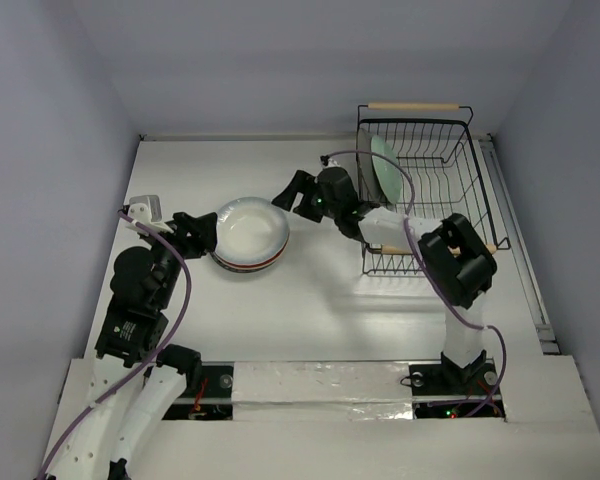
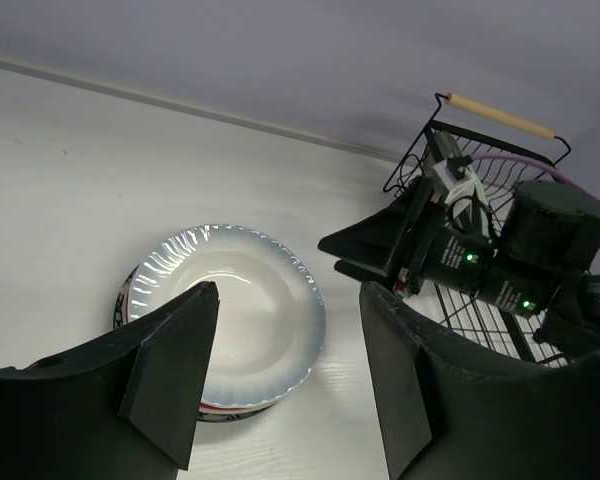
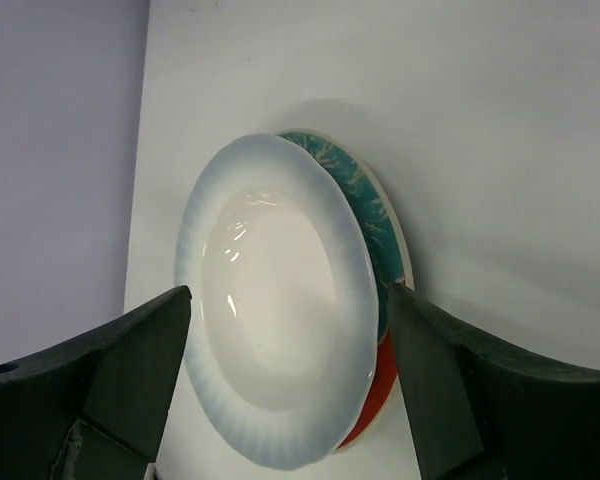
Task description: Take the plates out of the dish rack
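Observation:
A stack of plates (image 1: pixel 250 238) lies flat on the table left of centre, with a plain white plate (image 3: pixel 280 300) on top and a teal-and-red plate (image 3: pixel 368 205) under it. The stack also shows in the left wrist view (image 2: pixel 230 305). The black wire dish rack (image 1: pixel 450 150) stands at the back right and holds a pale mint green plate (image 1: pixel 385 165) upright. My right gripper (image 1: pixel 292 192) is open and empty, just above the stack's right side. My left gripper (image 1: pixel 200 233) is open and empty at the stack's left edge. The other plates are mostly hidden.
A small grey-white part sits on the left arm's wrist. Walls close the back and both sides. A rail (image 1: pixel 525 270) runs along the table's right edge. The right arm's forearm (image 1: pixel 400 225) reaches across the rack's near left corner.

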Available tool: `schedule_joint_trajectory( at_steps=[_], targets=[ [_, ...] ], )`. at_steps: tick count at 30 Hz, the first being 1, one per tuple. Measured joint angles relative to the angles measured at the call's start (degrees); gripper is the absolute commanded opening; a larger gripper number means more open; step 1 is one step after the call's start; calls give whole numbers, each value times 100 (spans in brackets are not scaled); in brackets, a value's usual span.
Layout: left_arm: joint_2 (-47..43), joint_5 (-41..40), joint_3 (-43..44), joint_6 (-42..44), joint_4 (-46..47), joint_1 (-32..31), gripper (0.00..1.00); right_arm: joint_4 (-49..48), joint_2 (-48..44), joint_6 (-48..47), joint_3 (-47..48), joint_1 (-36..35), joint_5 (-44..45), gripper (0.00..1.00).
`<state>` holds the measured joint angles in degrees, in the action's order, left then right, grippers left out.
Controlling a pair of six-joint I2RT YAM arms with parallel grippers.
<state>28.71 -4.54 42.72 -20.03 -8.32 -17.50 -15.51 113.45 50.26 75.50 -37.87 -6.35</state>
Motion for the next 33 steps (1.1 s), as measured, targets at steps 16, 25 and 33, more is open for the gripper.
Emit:
schedule_joint_trajectory(
  at_steps=[16,25,33],
  targets=[
    [0,4,0,-4,2,0,26,1792,-1943,-2105,1086,-42,846,0],
    [0,-52,0,-7,13,0,13,2741,-2957,-3528,691,780,2345,0],
    [0,-20,0,-7,33,0,35,3359,-2695,-4269,404,1344,2900,59]
  ],
)
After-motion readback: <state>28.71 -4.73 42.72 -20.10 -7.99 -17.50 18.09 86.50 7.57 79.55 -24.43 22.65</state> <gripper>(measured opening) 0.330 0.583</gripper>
